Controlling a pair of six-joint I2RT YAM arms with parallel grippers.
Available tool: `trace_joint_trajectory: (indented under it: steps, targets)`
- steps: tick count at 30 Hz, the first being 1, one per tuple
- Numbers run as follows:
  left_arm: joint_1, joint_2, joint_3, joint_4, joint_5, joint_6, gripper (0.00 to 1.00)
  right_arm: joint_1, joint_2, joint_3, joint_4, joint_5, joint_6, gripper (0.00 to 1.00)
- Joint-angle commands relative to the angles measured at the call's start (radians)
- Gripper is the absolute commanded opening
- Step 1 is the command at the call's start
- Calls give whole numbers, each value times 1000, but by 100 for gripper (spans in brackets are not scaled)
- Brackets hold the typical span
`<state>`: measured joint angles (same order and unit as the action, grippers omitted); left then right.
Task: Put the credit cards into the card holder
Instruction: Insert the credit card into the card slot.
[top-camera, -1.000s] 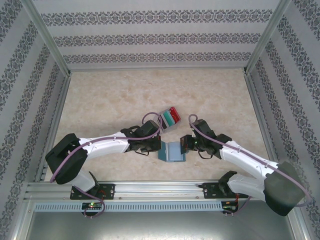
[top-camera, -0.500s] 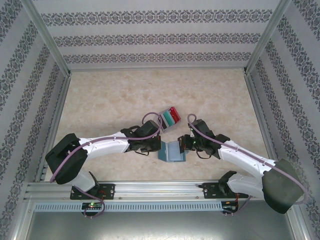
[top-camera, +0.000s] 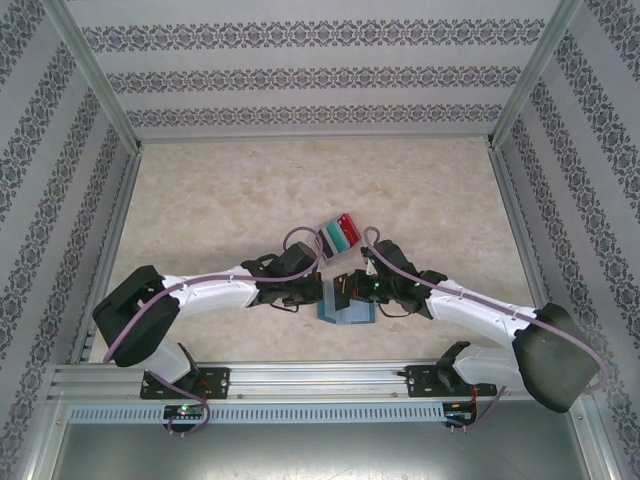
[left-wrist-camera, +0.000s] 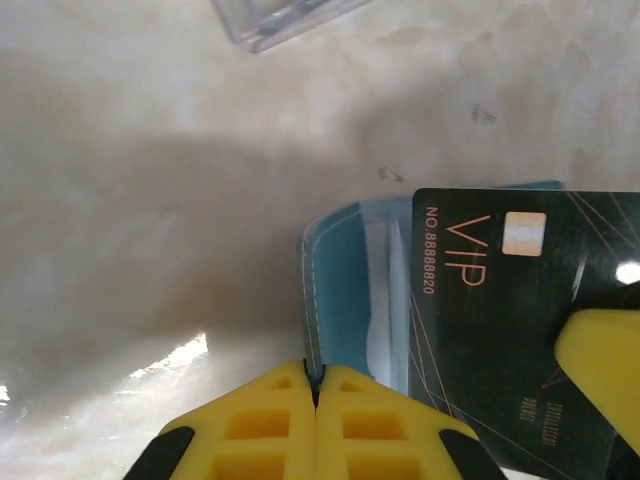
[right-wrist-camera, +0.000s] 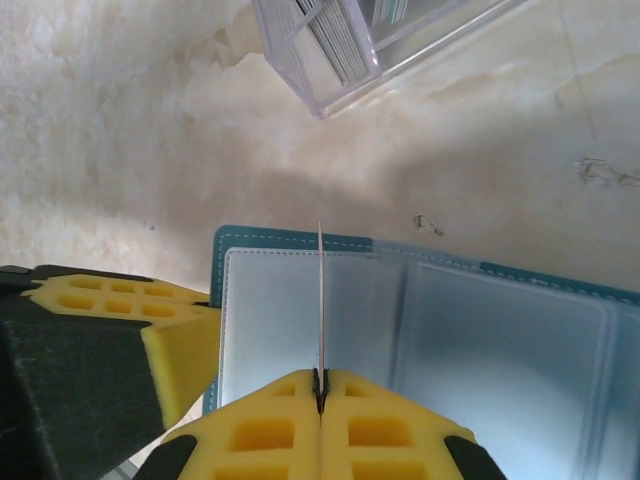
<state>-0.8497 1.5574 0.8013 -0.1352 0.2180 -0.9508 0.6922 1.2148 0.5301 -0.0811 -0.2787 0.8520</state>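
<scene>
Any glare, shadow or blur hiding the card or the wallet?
Left wrist: a broad shadow darkens the table, with one blown-out patch low in the frame; a small glare spot sits on the dark card, whose lettering reads sharp. Right wrist: even light, a mild sheen on the wallet. Top view: soft, even light.

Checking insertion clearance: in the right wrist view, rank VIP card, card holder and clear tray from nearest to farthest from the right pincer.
1. VIP card: clamped edge-on in the right pincer.
2. card holder: lying open just beyond the fingertips, under the card.
3. clear tray: farthest, at the top, apart from the holder.
</scene>
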Motion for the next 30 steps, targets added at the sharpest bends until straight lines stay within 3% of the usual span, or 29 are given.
trace_joint_trajectory:
  steps: [1,7,10,13,16,21,23,26,30]
  targets:
    - [21,20,-39,81,17,-47,0,13,17,-27,86,-10,52,0]
    - [24,36,-50,57,10,-36,1,21,99,-43,131,-21,70,0]
    - [23,22,-53,12,-16,-29,8,23,121,-51,115,2,64,0]
    - [24,-10,-56,-70,-71,-34,24,18,118,-60,101,14,55,0]
    - [23,-54,-69,-109,-109,-44,52,11,117,-69,104,7,52,0]
    - [20,-91,-53,-97,-108,-21,55,11,124,-71,118,-1,53,0]
    - [15,-91,-38,-89,-96,0,63,11,124,-72,119,0,54,0]
    - [15,-72,-33,-74,-72,23,66,10,121,-74,118,1,52,0]
    - [14,-7,-6,-60,-17,29,60,8,103,-78,120,-4,56,0]
